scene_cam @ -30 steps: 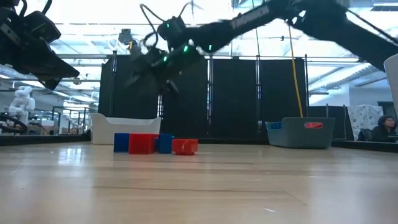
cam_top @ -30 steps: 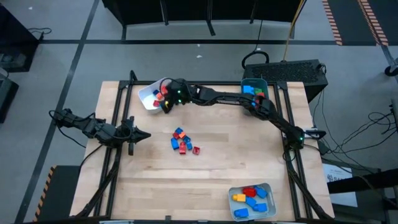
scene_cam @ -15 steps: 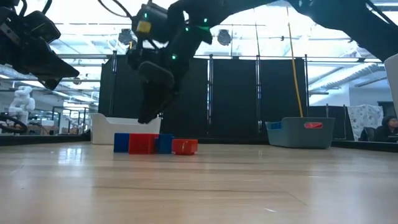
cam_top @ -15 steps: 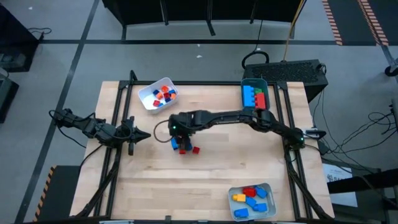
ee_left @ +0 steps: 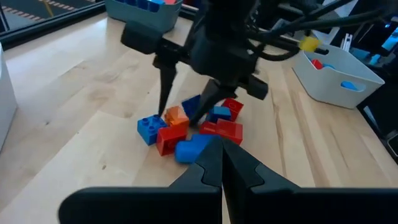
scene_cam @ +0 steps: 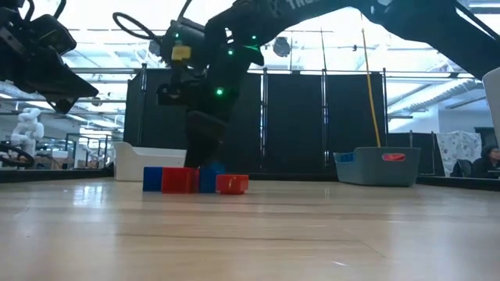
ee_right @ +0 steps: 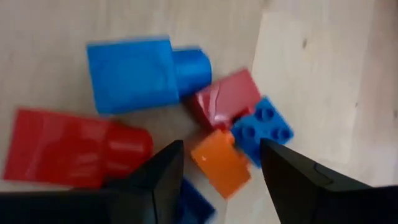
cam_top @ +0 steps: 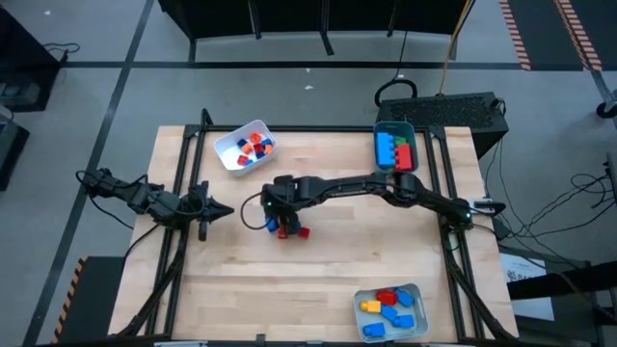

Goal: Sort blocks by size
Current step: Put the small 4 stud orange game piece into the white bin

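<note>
Presently, no legible writing. Right gripper (ee_right: 214, 165) open, fingers straddling orange block (ee_right: 221, 162); left gripper (ee_left: 221, 163) closed, empty.

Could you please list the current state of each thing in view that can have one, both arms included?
Right end effector: open, lowered over the central pile, fingers straddling an orange block.
Left end effector: shut, empty, waiting at the table's left side.
Central pile of blocks: loose on the table, unsorted.
White tray: holds small blocks.
Teal tray: holds long blocks.
Near tray: holds mid-sized blocks.
</note>
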Controlling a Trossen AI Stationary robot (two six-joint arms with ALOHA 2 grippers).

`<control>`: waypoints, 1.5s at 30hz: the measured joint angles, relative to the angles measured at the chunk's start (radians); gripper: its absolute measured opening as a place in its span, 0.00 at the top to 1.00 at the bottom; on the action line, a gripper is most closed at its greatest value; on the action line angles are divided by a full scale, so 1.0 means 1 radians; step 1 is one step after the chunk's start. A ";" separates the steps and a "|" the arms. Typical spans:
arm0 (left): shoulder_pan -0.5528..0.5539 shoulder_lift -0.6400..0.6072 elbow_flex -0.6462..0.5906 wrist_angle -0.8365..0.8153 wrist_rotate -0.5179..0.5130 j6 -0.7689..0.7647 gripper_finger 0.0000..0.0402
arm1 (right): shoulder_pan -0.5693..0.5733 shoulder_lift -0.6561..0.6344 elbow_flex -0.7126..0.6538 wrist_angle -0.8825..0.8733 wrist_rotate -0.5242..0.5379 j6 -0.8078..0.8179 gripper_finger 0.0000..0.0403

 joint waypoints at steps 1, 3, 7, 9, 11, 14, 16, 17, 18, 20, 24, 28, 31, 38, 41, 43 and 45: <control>0.000 0.000 0.000 -0.001 0.006 0.000 1.00 | -0.003 0.000 -0.001 -0.007 0.000 0.008 0.53; 0.000 -0.001 0.000 -0.004 0.012 0.000 1.00 | -0.010 0.000 -0.011 -0.001 0.000 0.023 0.55; 0.000 -0.001 0.000 -0.003 0.012 0.000 1.00 | -0.020 0.000 -0.015 -0.033 0.001 0.061 0.65; 0.000 -0.001 0.000 -0.004 0.012 0.001 1.00 | -0.022 0.006 -0.013 -0.032 0.006 0.072 0.73; 0.000 -0.001 0.000 -0.004 0.012 0.000 1.00 | -0.023 0.007 -0.013 -0.031 0.006 0.073 0.81; 0.000 -0.001 0.000 -0.004 0.012 0.000 1.00 | -0.023 0.007 -0.013 -0.032 0.006 0.076 0.91; 0.000 -0.001 0.000 -0.005 0.012 0.000 1.00 | -0.022 0.004 -0.013 -0.032 0.004 0.076 0.91; 0.000 -0.001 0.000 -0.004 0.012 0.001 1.00 | -0.021 0.000 -0.014 -0.030 0.003 0.076 0.91; 0.000 -0.001 0.000 -0.005 0.012 0.001 1.00 | -0.019 -0.004 -0.015 -0.027 0.002 0.076 0.91; 0.000 -0.001 0.000 -0.005 0.012 0.001 1.00 | -0.014 -0.011 -0.017 -0.017 -0.004 0.077 0.91; 0.000 -0.001 0.000 -0.008 0.011 0.001 1.00 | -0.012 -0.037 -0.018 0.031 0.019 0.099 0.91; 0.000 -0.001 0.000 -0.017 0.011 0.002 1.00 | -0.022 -0.043 -0.016 0.099 0.054 0.128 0.91; 0.000 -0.001 0.000 -0.019 0.011 0.002 1.00 | -0.034 -0.041 -0.017 0.193 0.078 0.135 0.91; 0.000 -0.001 0.000 -0.023 0.011 0.003 1.00 | -0.100 -0.017 -0.016 0.584 0.211 0.209 0.91; 0.000 -0.001 0.000 -0.023 0.010 0.004 1.00 | -0.141 -0.002 -0.016 0.706 0.212 0.270 0.91; 0.000 -0.001 0.000 -0.023 0.010 0.005 1.00 | -0.172 0.004 -0.015 0.739 0.209 0.342 0.91; 0.000 0.000 0.000 -0.024 0.010 0.005 1.00 | -0.203 0.016 -0.016 0.748 0.203 0.417 0.91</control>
